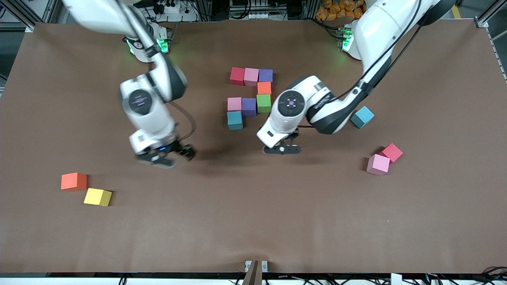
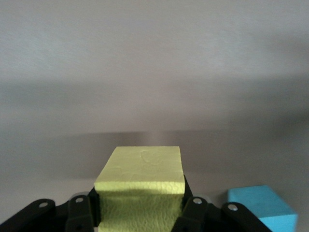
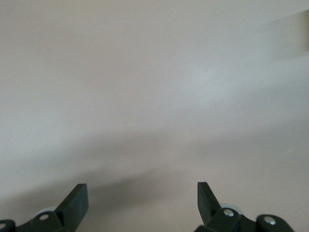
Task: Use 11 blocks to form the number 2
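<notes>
Front view: partial number 2 sits mid-table, eight cubes so far. Top row, farthest from the camera, is red cube, pink cube, purple cube touching in a line; orange cube under the purple one, green cube below that; middle row runs green, second purple cube, second pink cube; teal cube sits just nearer the camera than that pink one. Left gripper hangs over bare table near the green cube, toward the camera from it; left wrist view shows its fingers closed on a yellow cube, with a light blue cube just beside. Right gripper hovers over bare table toward the right arm's end, fingers spread wide, holding nothing. Loose cubes: light blue block beside the left arm's forearm; a red block and a pink block touching, toward the left arm's end; an orange block and a yellow block close together toward the right arm's end, near the camera.
</notes>
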Motion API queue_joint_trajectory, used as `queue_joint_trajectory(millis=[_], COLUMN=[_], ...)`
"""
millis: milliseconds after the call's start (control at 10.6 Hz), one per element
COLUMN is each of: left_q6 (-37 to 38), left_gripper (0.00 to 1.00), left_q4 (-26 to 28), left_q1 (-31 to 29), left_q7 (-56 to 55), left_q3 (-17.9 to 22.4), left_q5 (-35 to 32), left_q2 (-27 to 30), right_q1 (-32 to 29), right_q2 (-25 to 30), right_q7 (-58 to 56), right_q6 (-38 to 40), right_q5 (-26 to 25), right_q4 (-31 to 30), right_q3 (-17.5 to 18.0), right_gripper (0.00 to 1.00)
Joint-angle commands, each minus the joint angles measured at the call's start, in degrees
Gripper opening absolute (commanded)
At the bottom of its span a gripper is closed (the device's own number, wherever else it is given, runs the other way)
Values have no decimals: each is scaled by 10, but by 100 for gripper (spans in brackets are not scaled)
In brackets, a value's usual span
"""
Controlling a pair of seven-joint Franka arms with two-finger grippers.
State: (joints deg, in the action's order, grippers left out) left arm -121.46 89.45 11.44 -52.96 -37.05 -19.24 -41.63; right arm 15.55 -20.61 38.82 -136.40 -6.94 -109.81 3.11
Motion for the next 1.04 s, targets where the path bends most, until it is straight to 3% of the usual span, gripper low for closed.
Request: queue_joint_trajectory(millis=[0,379,568,946], left_q6=[1,-35,-36,-36], left_gripper=[57,56,54,52], left_q4=[-64,-94,-116,-148], left_q1=[40,95,121,190], left_q7=[-40,-81,-83,-85], left_q3=[14,49,55,115], left_q5=[7,9,9,37], left_q2=[-46,-70,-85,-98], right_q1=[-82,-190,-199,-234], right_q2=[-34,-115,-159,-204], right_q7=[-84,-242,-298,-356], right_q6=[11,10,10,9], right_q5=[-10,-8,-11,-7], right_q4=[42,127,175,224], right_q3=[12,12,0,-16], right_gripper=[100,100,100,100])
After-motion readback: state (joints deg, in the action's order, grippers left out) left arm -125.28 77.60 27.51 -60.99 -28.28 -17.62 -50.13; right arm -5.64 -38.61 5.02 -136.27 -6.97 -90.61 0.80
